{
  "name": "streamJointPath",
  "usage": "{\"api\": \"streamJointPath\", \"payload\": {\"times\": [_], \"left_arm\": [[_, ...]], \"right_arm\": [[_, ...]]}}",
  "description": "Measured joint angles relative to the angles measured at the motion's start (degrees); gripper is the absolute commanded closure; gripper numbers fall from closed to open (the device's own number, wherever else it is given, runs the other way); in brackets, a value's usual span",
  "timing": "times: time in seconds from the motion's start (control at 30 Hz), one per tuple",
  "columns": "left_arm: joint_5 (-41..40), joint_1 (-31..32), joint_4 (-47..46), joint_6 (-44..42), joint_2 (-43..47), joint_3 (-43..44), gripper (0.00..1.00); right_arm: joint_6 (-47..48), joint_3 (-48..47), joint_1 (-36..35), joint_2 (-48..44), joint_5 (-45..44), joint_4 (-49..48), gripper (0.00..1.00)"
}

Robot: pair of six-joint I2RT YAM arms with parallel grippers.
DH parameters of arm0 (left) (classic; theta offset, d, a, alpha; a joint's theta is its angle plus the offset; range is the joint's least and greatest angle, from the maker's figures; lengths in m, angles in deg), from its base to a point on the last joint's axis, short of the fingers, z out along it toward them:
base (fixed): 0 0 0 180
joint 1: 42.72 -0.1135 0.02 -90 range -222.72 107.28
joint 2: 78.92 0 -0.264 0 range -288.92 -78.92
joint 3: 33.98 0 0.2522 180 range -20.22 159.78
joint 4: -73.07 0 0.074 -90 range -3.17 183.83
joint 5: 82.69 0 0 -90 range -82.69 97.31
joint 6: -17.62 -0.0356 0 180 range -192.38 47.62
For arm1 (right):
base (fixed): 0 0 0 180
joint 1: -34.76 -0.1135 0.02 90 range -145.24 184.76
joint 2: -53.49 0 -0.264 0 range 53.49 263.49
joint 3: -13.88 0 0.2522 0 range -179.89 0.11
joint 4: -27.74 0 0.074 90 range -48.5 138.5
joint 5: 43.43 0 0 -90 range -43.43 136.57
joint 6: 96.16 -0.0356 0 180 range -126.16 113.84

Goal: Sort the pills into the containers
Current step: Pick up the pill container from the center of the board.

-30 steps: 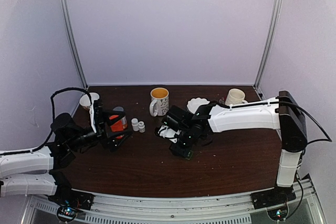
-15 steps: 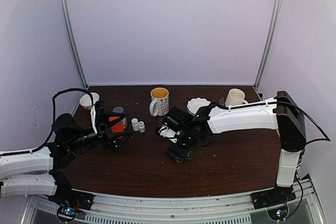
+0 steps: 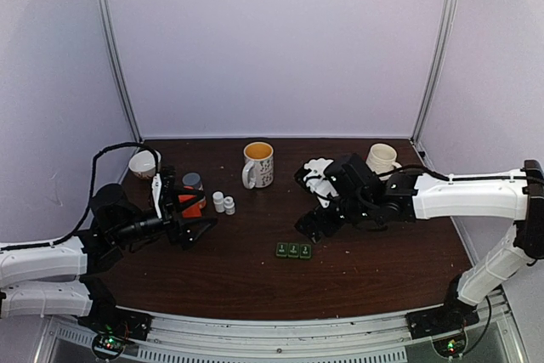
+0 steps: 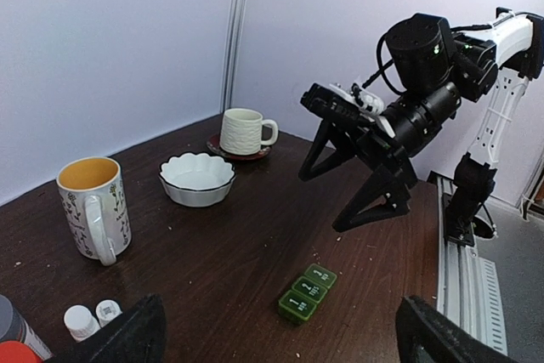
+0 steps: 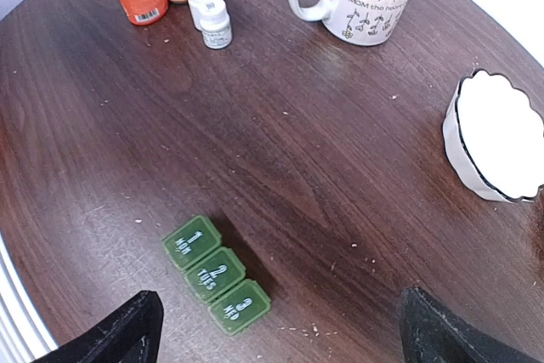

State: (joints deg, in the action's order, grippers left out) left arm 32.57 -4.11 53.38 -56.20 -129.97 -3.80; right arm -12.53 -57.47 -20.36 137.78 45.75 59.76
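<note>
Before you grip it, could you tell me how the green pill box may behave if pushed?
The pill box lies low and flat on the table, so it would probably slide, not tip. It looks like small rigid plastic, so likely light and stiff.

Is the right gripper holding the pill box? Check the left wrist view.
No, the pill box lies flat on the table, apart from the open, empty right gripper.

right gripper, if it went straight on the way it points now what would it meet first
Likely the bare table right beside the green pill box, which lies slightly off the line of the right gripper; depth is unclear.
</note>
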Motion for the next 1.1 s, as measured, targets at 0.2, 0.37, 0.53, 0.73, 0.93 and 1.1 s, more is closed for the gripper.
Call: {"api": "streamJointPath", "payload": {"times": [0.2, 0.37, 0.53, 0.73, 0.93, 1.1], "left_arm": [[0.04, 0.00, 2.08, 0.39, 0.20, 0.92, 0.02], [-0.37, 0.00, 2.36, 0.57, 1.14, 0.92, 0.02], [-1.09, 0.00, 2.78, 0.57, 3.06, 0.92, 0.02], [-1.29, 0.00, 3.65, 0.48, 3.63, 0.90, 0.02], [-1.31, 0.00, 3.67, 0.20, 3.56, 0.90, 0.02], [-1.33, 0.00, 3.69, 0.11, 3.43, 0.87, 0.02]], "right_arm": [[4.85, -2.21, 0.76, 6.64, 5.07, 2.38, 0.12], [10.51, -4.35, 0.74, 11.39, 10.19, 5.77, 0.18], [14.91, -6.84, 0.70, 14.34, 11.19, 8.31, 0.18], [19.54, -9.60, -0.74, 17.49, 9.68, 10.32, 0.21], [22.64, -12.68, -1.46, 21.57, 8.52, 11.87, 0.27], [24.65, -13.66, -1.46, 23.78, 8.52, 13.07, 0.35]]}}
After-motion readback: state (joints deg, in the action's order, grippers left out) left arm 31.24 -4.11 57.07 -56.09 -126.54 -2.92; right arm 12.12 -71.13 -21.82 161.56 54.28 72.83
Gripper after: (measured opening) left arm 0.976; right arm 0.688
